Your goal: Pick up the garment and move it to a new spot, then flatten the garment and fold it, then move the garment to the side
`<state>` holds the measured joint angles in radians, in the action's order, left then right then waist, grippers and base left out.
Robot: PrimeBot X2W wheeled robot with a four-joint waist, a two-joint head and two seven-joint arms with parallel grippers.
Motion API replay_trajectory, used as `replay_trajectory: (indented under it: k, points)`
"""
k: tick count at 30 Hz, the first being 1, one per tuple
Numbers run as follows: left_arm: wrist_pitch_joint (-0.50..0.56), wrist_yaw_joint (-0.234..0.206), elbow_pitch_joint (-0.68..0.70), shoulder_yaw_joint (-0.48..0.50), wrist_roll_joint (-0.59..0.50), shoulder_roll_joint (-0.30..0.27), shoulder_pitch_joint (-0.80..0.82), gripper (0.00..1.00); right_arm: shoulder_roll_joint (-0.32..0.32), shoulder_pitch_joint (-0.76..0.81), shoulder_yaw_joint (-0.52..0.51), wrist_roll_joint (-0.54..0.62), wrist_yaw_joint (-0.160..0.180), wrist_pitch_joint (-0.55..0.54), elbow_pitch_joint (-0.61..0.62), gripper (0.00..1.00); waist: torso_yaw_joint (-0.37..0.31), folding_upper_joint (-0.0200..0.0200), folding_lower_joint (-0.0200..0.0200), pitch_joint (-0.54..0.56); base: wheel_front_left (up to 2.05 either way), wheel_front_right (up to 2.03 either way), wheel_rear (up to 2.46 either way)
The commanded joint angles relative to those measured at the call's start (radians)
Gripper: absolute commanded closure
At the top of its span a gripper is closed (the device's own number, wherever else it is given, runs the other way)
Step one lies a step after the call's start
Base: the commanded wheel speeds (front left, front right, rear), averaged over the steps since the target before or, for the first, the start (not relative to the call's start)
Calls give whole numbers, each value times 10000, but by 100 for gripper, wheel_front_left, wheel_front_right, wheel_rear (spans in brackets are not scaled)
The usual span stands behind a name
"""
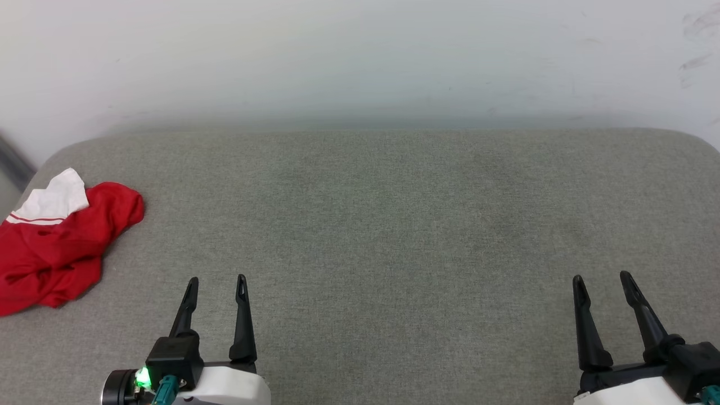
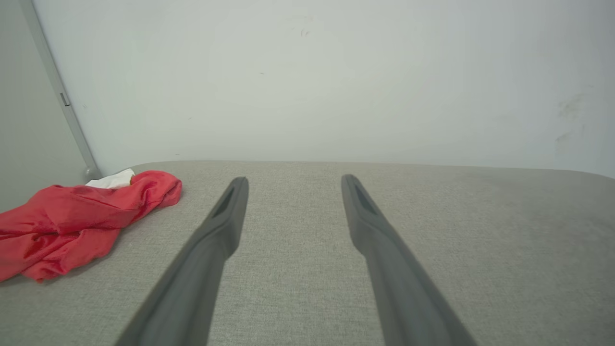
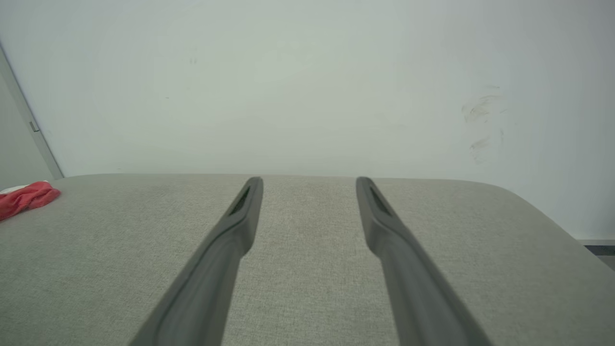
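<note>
The red jersey (image 1: 53, 253) lay crumpled at the far left of the frame, on the gray bench (image 1: 394, 225). The left end effector (image 1: 217, 278) at the lower left and the right end effector (image 1: 602, 275) at the lower right were both spread wide, holding nothing. The left one should probably reach left and pinch a thick fold, as nothing stood in between and only a white wall (image 1: 360, 56) was behind.

Slim black jaws, white forearms (image 1: 236, 388)

Bright, soft, even light, faint shadow beneath the crumpled red jersey garment (image 2: 72, 216), left gripper's long dark fingers (image 2: 192, 278) blurred close up
</note>
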<state>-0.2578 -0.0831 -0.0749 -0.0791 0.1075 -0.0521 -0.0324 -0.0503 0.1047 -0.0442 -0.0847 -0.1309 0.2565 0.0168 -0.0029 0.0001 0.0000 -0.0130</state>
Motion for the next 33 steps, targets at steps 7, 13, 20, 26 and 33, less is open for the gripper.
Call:
replay_trajectory:
  k: [7, 13, 20, 26, 33]
  points:
    - [-80, 23, -127, 37, -59, 19, -69, 0, 2, 154, -52, -191, 5, 92, -57, 0, -3, -1, 0, 5, 0, 0, 0]
    - [-80, -31, -214, -7, 111, 20, -71, 0, 2, 178, 19, -351, 3, 90, -138, 0, 2, -1, 0, 3, 0, 0, 0]
    - [-80, -59, -274, -32, 210, 21, -69, 0, 2, 220, 50, -485, 3, 90, -208, 0, 14, -1, 0, -8, 0, 0, 0]
    - [-80, -56, -291, -48, 217, 21, -41, 0, 2, 166, 37, -513, 3, 90, -209, 0, 69, -1, 0, -3, 0, 0, 0]
    - [-80, -106, -314, -49, 175, 21, 35, 0, 2, 208, 81, -442, 3, 90, -142, 0, 252, -1, 0, 10, 0, 0, 0]
